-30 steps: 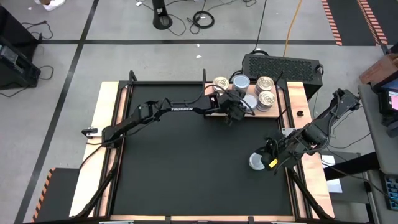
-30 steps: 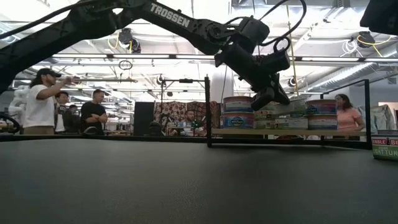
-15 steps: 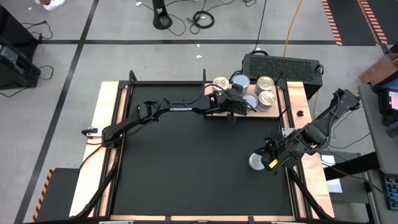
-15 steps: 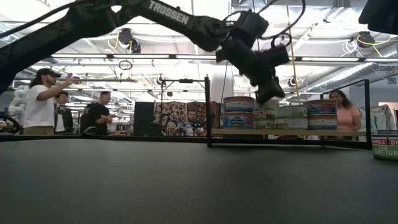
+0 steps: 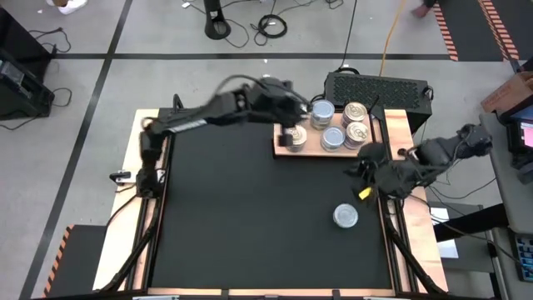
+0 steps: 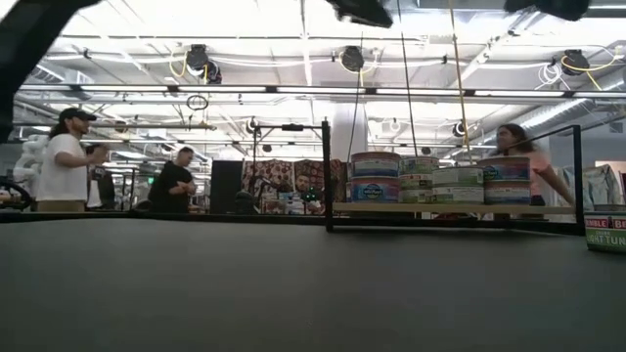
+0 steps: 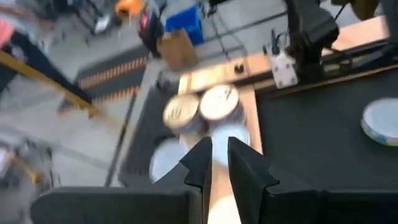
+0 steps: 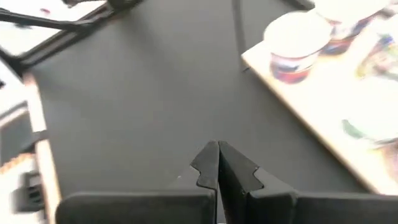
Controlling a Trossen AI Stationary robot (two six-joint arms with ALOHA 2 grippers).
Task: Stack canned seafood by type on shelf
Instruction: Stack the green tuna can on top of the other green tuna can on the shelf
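From above, the shelf (image 5: 310,150) lay at the table's far edge, toward its right corner, carrying the cans (image 5: 334,138) in a cluster, with a black vented box just beyond it. One loose can (image 5: 345,217) sat alone on the black mat near the right edge, well apart from the shelf. The left gripper (image 5: 293,104) hung over the shelf's left end, carrying nothing. The right gripper (image 5: 367,171) hovered near the right edge, between the shelf and the loose can.

At table height, the cans (image 6: 430,183) stood two high in a row on the shelf (image 6: 450,207), sorted into short stacks; both arms were lifted almost out of sight. People stood in the room behind.

From the left wrist, the left gripper (image 7: 219,168) showed its fingers a narrow slit apart with nothing between them, above the tins (image 7: 217,104) and the shelf; the loose can (image 7: 380,121) lay off to one side.

From the right wrist, the right gripper (image 8: 218,165) had its fingers pressed together, empty, over bare mat, with a can (image 8: 296,46) on the shelf's edge (image 8: 311,106) ahead.

The step seemed to fall between placements (the shelf nearly full). Next, I judged, a gripper would need to spread, drop over the loose can, pinch it, and carry it to the matching stack.
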